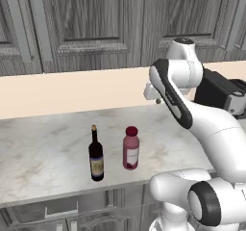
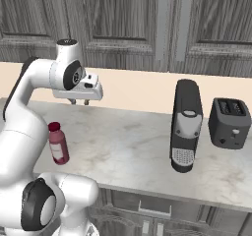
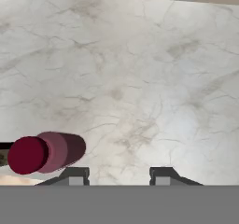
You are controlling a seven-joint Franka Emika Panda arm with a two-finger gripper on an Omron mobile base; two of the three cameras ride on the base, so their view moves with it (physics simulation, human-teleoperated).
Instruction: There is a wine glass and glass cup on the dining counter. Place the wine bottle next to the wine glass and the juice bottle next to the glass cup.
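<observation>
The tall dark wine bottle stands near the front edge of a marbled counter along the wall. Just to its right stands the squat pinkish-red juice bottle. My gripper hangs well above the counter, behind and to the right of both bottles, pointing down. Its fingertips stand apart with nothing between them, so it is open. From above, the juice bottle lies to the left of my gripper. The wine glass, the glass cup and the dining counter are out of view.
A black coffee machine and a dark toaster stand on the counter to the right. Grey wood cabinets hang above a beige backsplash. Bare marble lies below the hand.
</observation>
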